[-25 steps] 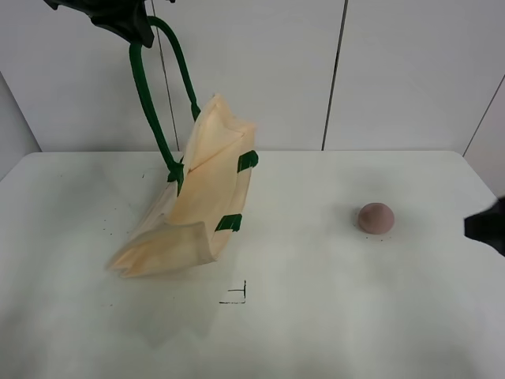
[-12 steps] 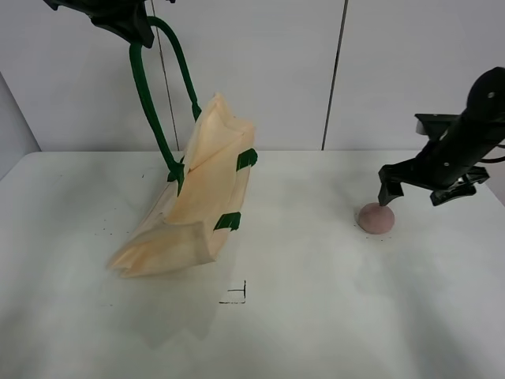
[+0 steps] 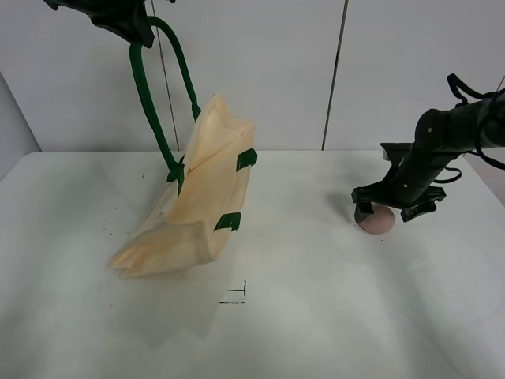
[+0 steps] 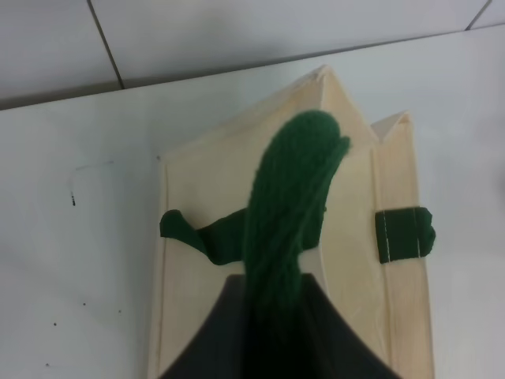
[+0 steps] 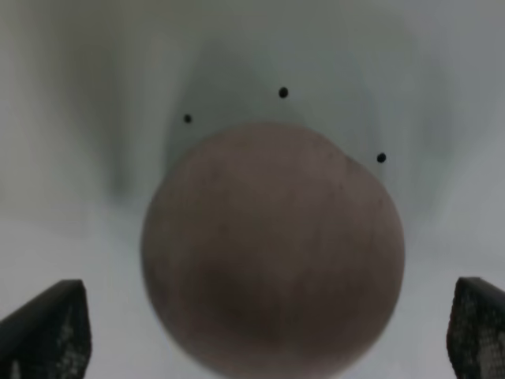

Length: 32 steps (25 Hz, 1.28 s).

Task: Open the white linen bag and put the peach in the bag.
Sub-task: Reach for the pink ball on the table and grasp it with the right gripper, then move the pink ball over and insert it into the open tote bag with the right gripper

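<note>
Peach (image 3: 377, 222) sits on the table (image 3: 300, 316) at right of frame, your right gripper (image 3: 389, 213) straddling it with jaws spread and nothing gripped, while the left gripper (image 3: 118, 20) at upper left clamps the green handle (image 3: 146, 95) of the white linen bag (image 3: 197, 205): grasp step; next, close gently, then lift bagward.

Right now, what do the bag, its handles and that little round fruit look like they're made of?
The bag looks like cream woven cloth with a matte finish; it creases and sags softly. Its handles are dark green and fuzzy, probably a thick woven or knitted strap. The peach has dull pink, smooth, matte skin; I cannot tell whether it is real or fake.
</note>
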Motion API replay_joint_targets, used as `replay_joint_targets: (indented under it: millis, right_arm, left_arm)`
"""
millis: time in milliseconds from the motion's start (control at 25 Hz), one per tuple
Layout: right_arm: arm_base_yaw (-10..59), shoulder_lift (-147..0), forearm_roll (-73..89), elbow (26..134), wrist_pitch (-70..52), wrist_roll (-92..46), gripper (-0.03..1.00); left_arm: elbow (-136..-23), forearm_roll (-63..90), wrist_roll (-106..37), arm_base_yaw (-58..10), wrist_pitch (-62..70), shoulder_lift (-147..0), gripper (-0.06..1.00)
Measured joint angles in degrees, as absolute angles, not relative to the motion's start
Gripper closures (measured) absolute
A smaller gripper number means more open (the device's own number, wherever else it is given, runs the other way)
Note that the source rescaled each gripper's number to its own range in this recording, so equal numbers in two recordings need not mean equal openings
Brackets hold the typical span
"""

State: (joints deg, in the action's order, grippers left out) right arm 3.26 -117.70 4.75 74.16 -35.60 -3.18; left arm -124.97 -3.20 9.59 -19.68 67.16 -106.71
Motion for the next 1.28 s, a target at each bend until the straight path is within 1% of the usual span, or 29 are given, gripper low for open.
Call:
replay_joint_targets:
  millis: [120,160,200,240,320,360,400,440,480,680,880,1040,1280]
  right_arm:
    - [3.3,-119.2,4.5,74.2,-33.8,-3.2,-0.02]
    - [3.3,-119.5,4.4,74.2,-33.1,-3.2,0.03]
    - [3.3,-119.5,4.4,74.2,-32.6,-3.2,0.10]
    - [3.3,-119.5,4.4,74.2,-32.2,-3.2,0.24]
    - [3.3,-119.5,4.4,74.2,-31.7,-3.2,0.60]
    - [3.3,-119.5,4.4,74.2,-31.6,-3.2,0.75]
    - [3.3,-119.5,4.4,74.5,-31.7,-3.2,0.87]
    - [3.3,-119.2,4.4,75.0,-32.1,-3.2,0.94]
    - [3.3,-118.9,4.5,75.6,-32.9,-3.2,0.97]
    - [5.3,-114.9,7.9,81.5,-41.2,-7.3,0.97]
    - [11.3,-109.0,13.8,90.0,-47.5,-12.6,0.97]
    - [17.7,-107.8,17.4,95.9,-48.2,-13.8,0.97]
    - [26.6,-108.7,21.0,96.8,-44.0,-15.8,0.97]
  left_arm:
    - [-125.0,-3.1,9.6,-19.7,67.2,-106.7,0.94]
    - [-125.0,-3.1,9.6,-19.7,67.2,-106.7,0.94]
    - [-125.0,-3.1,9.6,-19.7,67.2,-106.7,0.94]
    - [-125.0,-3.1,9.6,-19.7,67.2,-106.7,0.94]
    - [-125.0,-3.0,9.6,-19.7,67.2,-106.7,0.94]
    - [-125.0,-3.0,9.6,-19.7,67.2,-106.7,0.94]
    - [-125.0,-3.0,9.6,-19.7,67.2,-106.7,0.94]
    - [-125.0,-3.0,9.6,-19.7,67.2,-106.7,0.94]
    - [-125.0,-3.0,9.6,-19.7,67.2,-106.7,0.94]
    - [-125.0,-3.0,9.6,-19.7,67.2,-106.7,0.94]
    - [-125.0,-3.0,9.6,-19.7,67.2,-106.7,0.94]
    - [-125.0,-3.0,9.6,-19.7,67.2,-106.7,0.94]
    - [-125.0,-3.0,9.6,-19.7,67.2,-106.7,0.94]
